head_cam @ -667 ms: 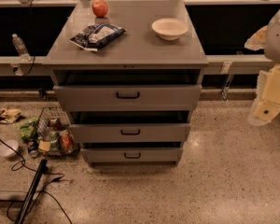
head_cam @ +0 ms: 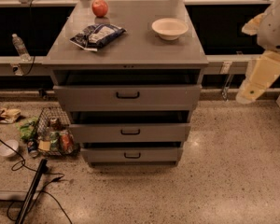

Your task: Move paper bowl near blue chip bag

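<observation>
The paper bowl (head_cam: 170, 28) is cream-white and sits upright on the right rear part of the grey cabinet top (head_cam: 130, 48). The blue chip bag (head_cam: 97, 35) lies flat on the left part of the top, with its white printed panel facing up. A bare stretch of cabinet top separates the two. My gripper (head_cam: 255, 80) is cream-coloured and hangs in the air at the right edge of the view. It is off the cabinet's right side, higher than the top, and well apart from the bowl. It holds nothing that I can see.
A red apple (head_cam: 100, 7) sits at the back left of the top, behind the bag. The cabinet's three drawers (head_cam: 127, 95) are partly pulled out. On the floor at left are a wire basket of litter (head_cam: 51, 136), a small white bowl (head_cam: 8, 149) and cables, with a water bottle (head_cam: 19, 45) on the ledge beyond.
My gripper has moved a little to the left, toward the cabinet. The bowl, bag and apple have not moved.
</observation>
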Controlling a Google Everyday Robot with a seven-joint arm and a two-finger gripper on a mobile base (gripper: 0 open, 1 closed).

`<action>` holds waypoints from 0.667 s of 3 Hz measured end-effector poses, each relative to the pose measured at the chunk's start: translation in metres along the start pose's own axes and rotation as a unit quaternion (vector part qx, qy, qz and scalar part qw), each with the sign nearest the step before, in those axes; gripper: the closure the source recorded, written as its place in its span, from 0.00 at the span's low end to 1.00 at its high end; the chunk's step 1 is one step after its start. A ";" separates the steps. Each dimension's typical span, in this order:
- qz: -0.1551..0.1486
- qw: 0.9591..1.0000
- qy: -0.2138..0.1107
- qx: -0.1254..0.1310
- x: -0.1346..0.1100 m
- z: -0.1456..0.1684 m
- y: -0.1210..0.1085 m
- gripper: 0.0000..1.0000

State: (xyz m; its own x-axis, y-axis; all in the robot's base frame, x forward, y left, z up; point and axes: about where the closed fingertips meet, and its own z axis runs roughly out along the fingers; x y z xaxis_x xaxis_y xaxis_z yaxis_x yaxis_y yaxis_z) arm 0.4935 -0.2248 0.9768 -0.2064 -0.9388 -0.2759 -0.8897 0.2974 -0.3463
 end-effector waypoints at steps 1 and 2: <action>-0.019 0.996 -0.043 0.079 -0.003 0.014 -0.067 0.00; -0.034 0.985 -0.073 0.151 -0.006 0.031 -0.134 0.00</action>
State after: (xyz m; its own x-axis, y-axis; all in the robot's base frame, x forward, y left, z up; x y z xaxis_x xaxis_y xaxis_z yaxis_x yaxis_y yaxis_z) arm 0.6262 -0.2534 0.9974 -0.0711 -0.9300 -0.3607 -0.7326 0.2941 -0.6139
